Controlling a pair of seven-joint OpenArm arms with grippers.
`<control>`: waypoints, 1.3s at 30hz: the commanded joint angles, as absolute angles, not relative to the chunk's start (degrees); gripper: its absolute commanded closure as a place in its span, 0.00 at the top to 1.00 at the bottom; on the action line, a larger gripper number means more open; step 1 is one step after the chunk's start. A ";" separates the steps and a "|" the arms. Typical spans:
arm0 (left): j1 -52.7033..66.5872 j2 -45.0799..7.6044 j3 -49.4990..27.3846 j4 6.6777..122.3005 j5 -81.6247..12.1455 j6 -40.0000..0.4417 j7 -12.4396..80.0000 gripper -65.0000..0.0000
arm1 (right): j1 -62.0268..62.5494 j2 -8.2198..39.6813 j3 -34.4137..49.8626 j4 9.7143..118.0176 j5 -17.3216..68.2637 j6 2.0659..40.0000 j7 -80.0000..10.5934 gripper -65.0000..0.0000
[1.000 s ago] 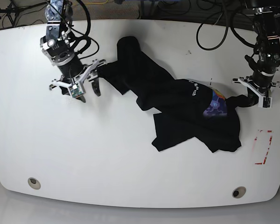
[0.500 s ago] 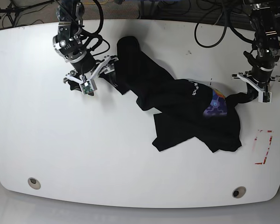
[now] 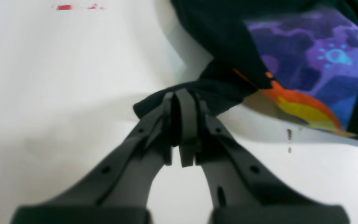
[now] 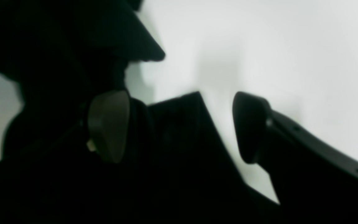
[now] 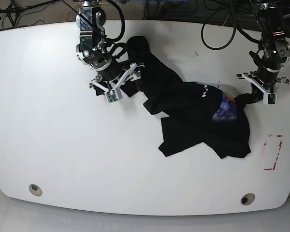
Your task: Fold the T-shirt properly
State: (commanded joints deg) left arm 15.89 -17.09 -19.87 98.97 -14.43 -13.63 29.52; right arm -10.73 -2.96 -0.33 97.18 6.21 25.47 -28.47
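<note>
The black T-shirt (image 5: 193, 111) lies crumpled across the middle of the white table (image 5: 63, 145), its purple-blue graphic (image 5: 225, 109) turned up near the right end. In the left wrist view my left gripper (image 3: 180, 93) is shut on a black fold of the T-shirt (image 3: 216, 90), beside the purple graphic (image 3: 315, 56) and an orange-yellow patch (image 3: 303, 109). In the base view the left gripper (image 5: 249, 96) is at the shirt's right end. My right gripper (image 5: 128, 87) stands open at the shirt's upper left part. Between its fingers (image 4: 109, 124) lies a black cloth corner (image 4: 182, 130).
A red tape outline (image 5: 273, 152) marks the table right of the shirt and shows again as red tape (image 3: 64, 7). Two round holes (image 5: 35, 189) (image 5: 247, 198) sit near the front edge. Cables (image 5: 217, 29) trail over the back edge.
The right arm has swung right, from beside the shirt's left end onto it. The left gripper has drifted slightly backward, still holding its fold.
</note>
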 joint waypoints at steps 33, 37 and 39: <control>17.07 -17.37 -19.84 99.32 -14.38 -13.98 29.35 0.02 | -10.03 -0.45 -2.25 89.52 5.00 28.11 -28.85 0.52; 16.87 -17.40 -19.87 99.49 -14.55 -13.98 29.16 0.02 | -11.50 -0.67 -2.70 92.46 5.09 29.00 -28.95 0.43; 16.76 -17.43 -19.89 99.58 -14.75 -13.94 29.18 0.02 | -12.62 -0.80 -3.13 94.66 5.26 29.52 -29.02 0.42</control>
State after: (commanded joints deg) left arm 16.76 -17.43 -19.89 99.58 -14.75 -13.94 29.18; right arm -12.62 -0.80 -3.13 94.66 5.26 29.52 -29.02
